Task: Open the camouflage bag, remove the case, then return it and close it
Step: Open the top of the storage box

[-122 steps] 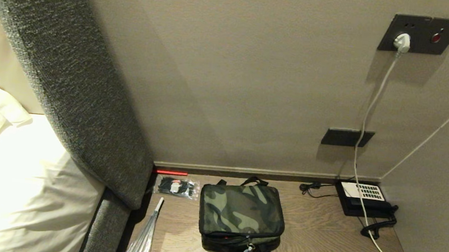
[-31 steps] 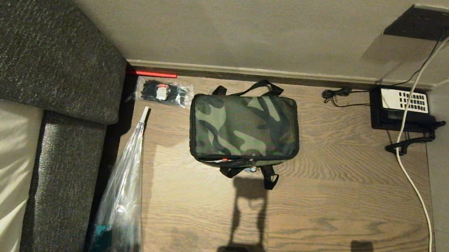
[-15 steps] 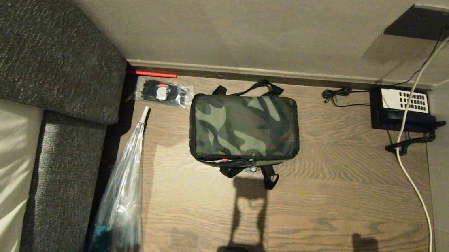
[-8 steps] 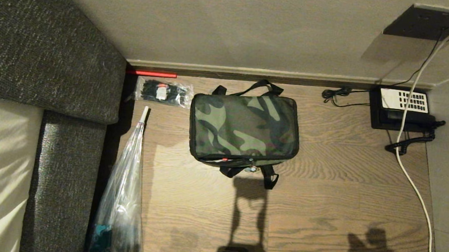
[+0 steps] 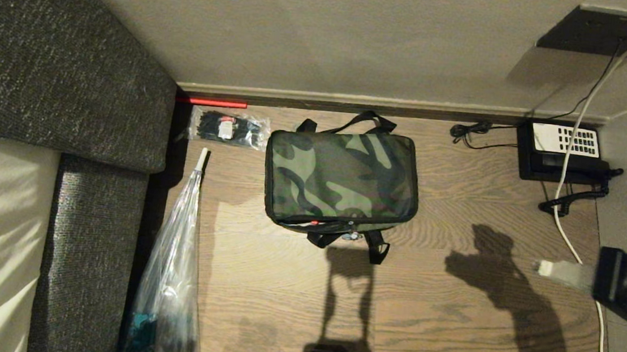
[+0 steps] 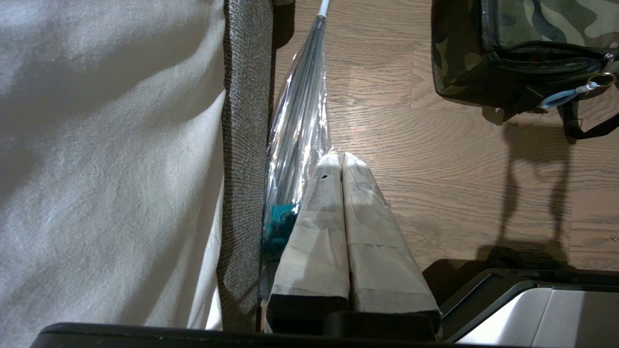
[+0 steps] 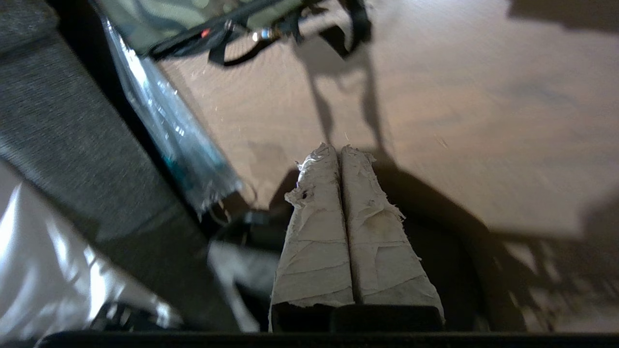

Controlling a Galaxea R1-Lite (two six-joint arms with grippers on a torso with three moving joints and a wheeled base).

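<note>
The camouflage bag (image 5: 341,181) lies flat on the wooden surface (image 5: 448,324) near the wall, lid facing up, black straps at its near and far ends. Its zip pull ring (image 6: 602,79) hangs at the near side. The case is hidden. My right gripper (image 5: 538,267) reaches in from the right edge of the head view, well right of the bag, with its pale taped fingers pressed together and empty. In its wrist view the right gripper (image 7: 338,150) hovers over bare wood, the bag (image 7: 193,14) far ahead. My left gripper (image 6: 338,157) is shut and empty, parked high beside the bed, with the bag (image 6: 522,43) ahead.
A black telephone (image 5: 562,152) sits in the back right corner, with a white cable (image 5: 568,243) trailing past my right gripper. A clear packet (image 5: 230,128) lies left of the bag. An umbrella in a clear sleeve (image 5: 171,277) lies along the grey upholstered bed frame (image 5: 91,247).
My right arm has swung into the head view from the right edge, and its shadow on the wood has grown and crept toward the bag. The bag has not moved.
</note>
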